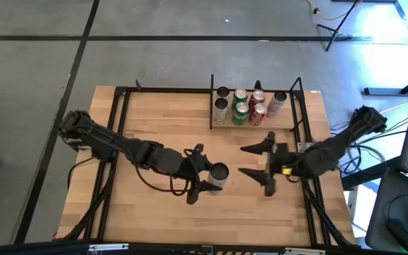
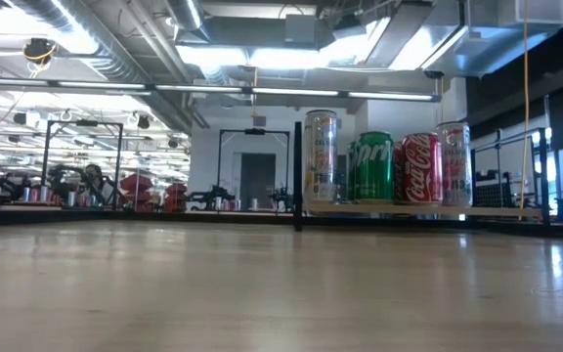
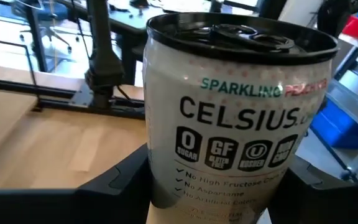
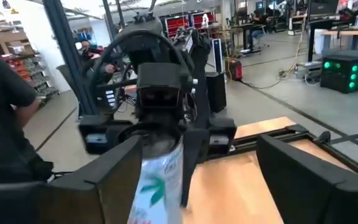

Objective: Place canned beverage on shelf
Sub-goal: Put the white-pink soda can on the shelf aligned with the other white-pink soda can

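Note:
A white Celsius can (image 3: 235, 118) with a black top stands upright between the fingers of my left gripper (image 1: 211, 171), over the middle of the table; it also shows in the high view (image 1: 219, 172). My right gripper (image 1: 243, 161) is open and empty just to the can's right, facing it, and its wrist view shows the can (image 4: 160, 180) between its spread fingers, farther off. The shelf (image 1: 278, 126), a small wood board in a black frame at the table's far right, carries several upright cans (image 2: 389, 166). Neither gripper shows in the low view. My left gripper pinches the can's side wall (image 3: 160, 177), around the middle of the can, between its two fingers (image 3: 120, 183). The fingers come level from the table's left side. The can stands upright in the hold; it is clear of the table.
A black metal frame (image 1: 122, 106) runs along the table's edges. The shelf's upright posts (image 2: 297, 176) stand at its corners. A person (image 4: 5, 124) is in the room beyond the table. Bare wood lies between the grippers and the shelf (image 1: 190, 124).

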Available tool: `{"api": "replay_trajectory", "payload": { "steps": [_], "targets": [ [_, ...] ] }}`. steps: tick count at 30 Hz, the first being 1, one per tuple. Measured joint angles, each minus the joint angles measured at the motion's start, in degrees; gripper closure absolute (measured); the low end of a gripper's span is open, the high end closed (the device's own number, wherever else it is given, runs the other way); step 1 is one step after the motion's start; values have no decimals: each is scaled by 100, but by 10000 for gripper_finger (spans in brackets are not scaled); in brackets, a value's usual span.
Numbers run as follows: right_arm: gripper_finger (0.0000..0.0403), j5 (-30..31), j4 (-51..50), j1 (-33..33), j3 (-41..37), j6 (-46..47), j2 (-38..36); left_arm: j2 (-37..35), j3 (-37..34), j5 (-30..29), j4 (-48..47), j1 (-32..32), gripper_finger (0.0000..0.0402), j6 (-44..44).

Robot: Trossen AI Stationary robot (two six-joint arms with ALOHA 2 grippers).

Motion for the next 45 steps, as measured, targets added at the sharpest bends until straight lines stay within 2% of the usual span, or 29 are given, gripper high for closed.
{"api": "replay_trajectory", "payload": {
  "steps": [4,7,11,16,18,20,22,24,26,33,37,41,45],
  "targets": [
    [113,-1116,-18,-486,207,228,456,8,1,46,37,122,190,184],
    [103,-1763,4,-718,346,472,724,10,2,101,91,207,190,274],
    [74,-1972,-59,-917,475,750,1111,12,9,323,128,216,190,258],
    [41,-1895,2,-916,716,522,1416,63,7,375,99,192,190,254],
    [40,-1796,-37,-906,811,471,1495,63,7,429,92,192,190,236],
    [54,-1671,-21,-900,886,430,1497,63,9,433,118,192,190,228],
    [89,-1460,-18,-892,920,417,1486,63,9,373,120,193,190,148],
    [141,-1265,-40,-884,946,429,1484,60,9,253,122,201,190,132],
    [183,-1293,-87,-885,972,522,1479,60,9,189,125,194,176,93],
    [180,-1080,-380,-880,976,722,1422,1,11,163,-127,180,92,135],
    [180,-310,-1120,-736,963,829,1111,-411,28,122,-1118,97,71,-43],
    [180,791,-2587,-586,970,1560,638,-776,26,-276,-2249,-39,68,-300],
    [180,1437,-4507,-601,945,3000,247,-1050,22,-472,-3005,-81,73,-400]
  ]
}}
